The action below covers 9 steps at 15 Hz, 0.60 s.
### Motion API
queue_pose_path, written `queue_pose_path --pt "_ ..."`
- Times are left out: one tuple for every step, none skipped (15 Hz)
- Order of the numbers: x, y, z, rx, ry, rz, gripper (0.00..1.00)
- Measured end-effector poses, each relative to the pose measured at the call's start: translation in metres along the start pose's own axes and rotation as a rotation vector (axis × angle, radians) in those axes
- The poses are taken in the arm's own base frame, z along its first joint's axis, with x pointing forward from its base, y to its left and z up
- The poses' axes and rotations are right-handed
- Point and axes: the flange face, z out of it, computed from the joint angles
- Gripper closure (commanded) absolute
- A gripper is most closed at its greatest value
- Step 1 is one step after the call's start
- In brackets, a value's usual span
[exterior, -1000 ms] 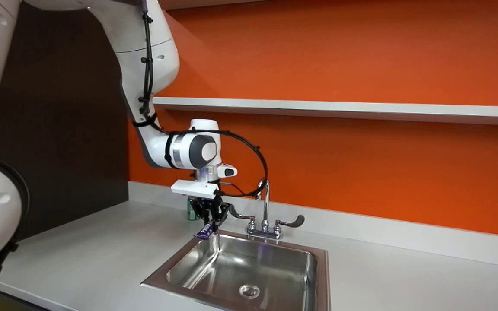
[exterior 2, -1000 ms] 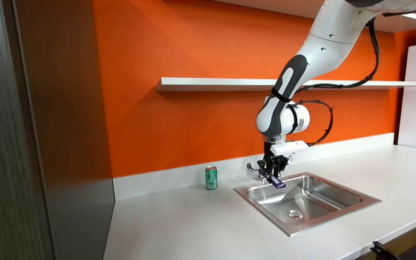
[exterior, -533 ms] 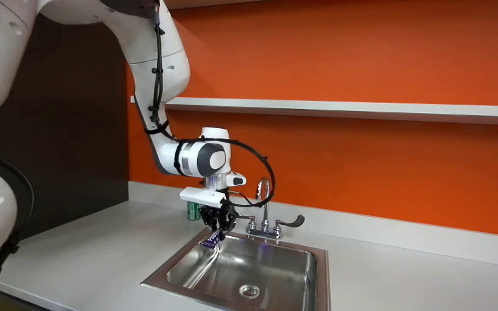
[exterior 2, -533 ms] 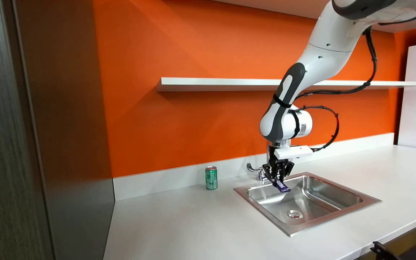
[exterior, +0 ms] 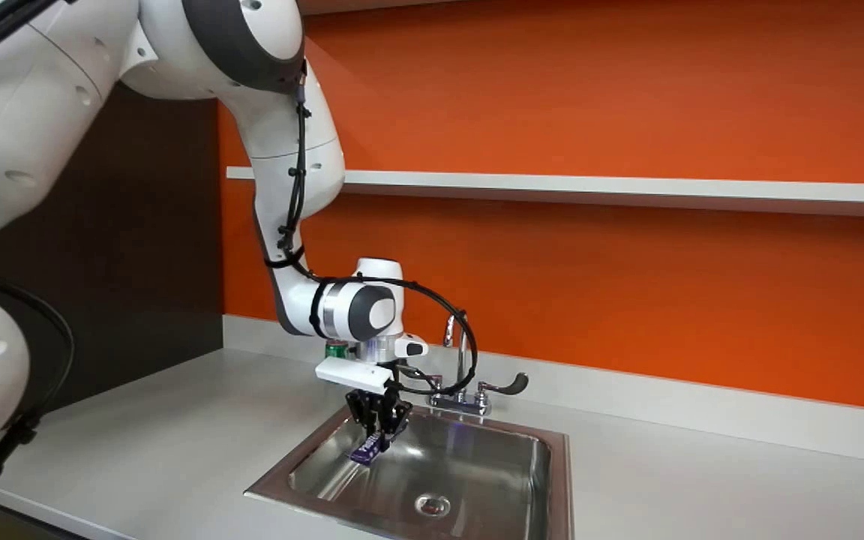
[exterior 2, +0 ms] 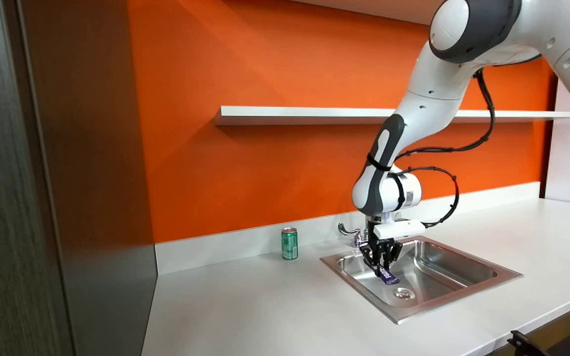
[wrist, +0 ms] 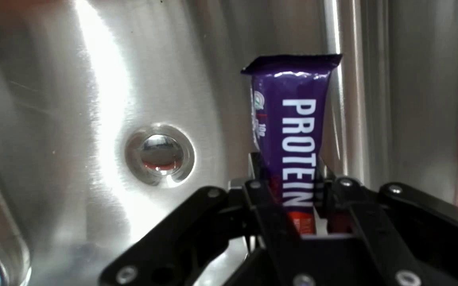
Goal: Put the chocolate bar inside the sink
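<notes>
The chocolate bar (wrist: 292,87) has a dark purple wrapper with white "PROTEIN" lettering and a red end. My gripper (wrist: 288,171) is shut on it, one finger on each side, and the purple end sticks out beyond the fingertips. In both exterior views the gripper (exterior: 377,441) (exterior 2: 383,269) and the bar (exterior: 364,452) (exterior 2: 390,278) are over the basin of the steel sink (exterior: 559,487) (exterior 2: 463,295), near its faucet-side corner. The bar is tilted outward. I cannot tell whether it touches the steel. The drain (wrist: 160,155) lies left of the bar in the wrist view.
The chrome faucet (exterior: 460,403) with two handles stands at the sink's back rim, close to the gripper and its cable loop. A green can (exterior 2: 289,243) stands on the counter near the wall. A white shelf (exterior 2: 300,114) runs along the orange wall above.
The arm has come down. The gripper, still shut on the bar, has moved from the sink's back corner rim to lower over the basin, closer to the drain.
</notes>
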Motion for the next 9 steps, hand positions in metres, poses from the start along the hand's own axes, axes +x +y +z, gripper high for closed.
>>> queue_pose_path --pt "0.001 0.0 0.008 0.0 -0.008 0.003 0.93" --pt "0.003 0.001 0.015 0.001 -0.016 0.008 0.93" --pt "0.004 0.002 0.022 0.002 -0.022 0.013 0.93" --pt "0.005 0.003 0.028 0.003 -0.027 0.019 0.93" --pt "0.006 0.005 0.035 0.004 -0.033 0.026 0.93" --pt "0.007 0.007 0.04 0.004 -0.037 0.031 0.93" --pt "0.007 0.01 0.046 0.004 -0.04 0.038 0.93" --pt "0.007 0.013 0.051 0.004 -0.043 0.044 0.93" --pt "0.007 0.016 0.057 0.003 -0.047 0.05 0.93"
